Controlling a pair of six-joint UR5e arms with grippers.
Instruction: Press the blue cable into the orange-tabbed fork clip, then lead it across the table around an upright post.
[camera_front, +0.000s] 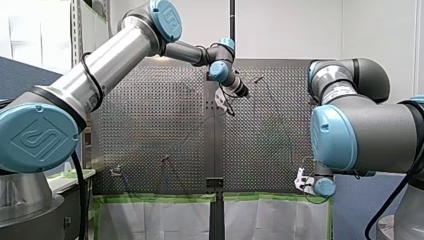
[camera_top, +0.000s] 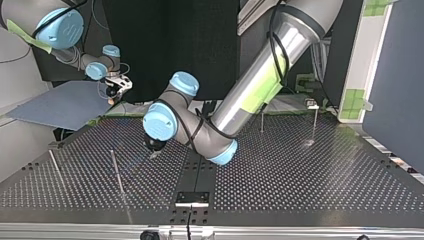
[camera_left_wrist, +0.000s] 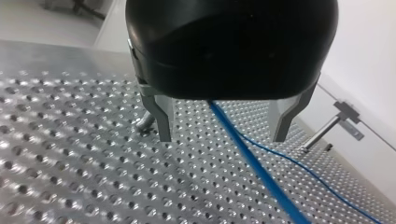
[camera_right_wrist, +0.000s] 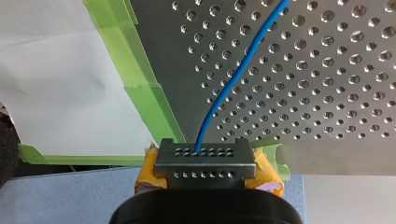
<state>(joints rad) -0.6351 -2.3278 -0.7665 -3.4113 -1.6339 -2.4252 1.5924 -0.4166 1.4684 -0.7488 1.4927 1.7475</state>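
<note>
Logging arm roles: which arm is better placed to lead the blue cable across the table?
Left, probably: my left pincer hangs over the table, fingers apart astride the blue cable; my right pincer sits at the table's edge, gripping the cable.

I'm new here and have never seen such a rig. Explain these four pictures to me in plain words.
These are two robot arms at a metal table full of holes. One picture looks from behind the arms, one faces them from across the table, so sides swap there; the other two come from cameras on the wrists. The left arm reaches to mid-table; its jaws stand open, with a blue cable running between them, unclamped. The right arm is at the table's edge by the green tape; its jaws, with yellow pads, are shut on the cable. Thin upright posts stand on the table.
</note>
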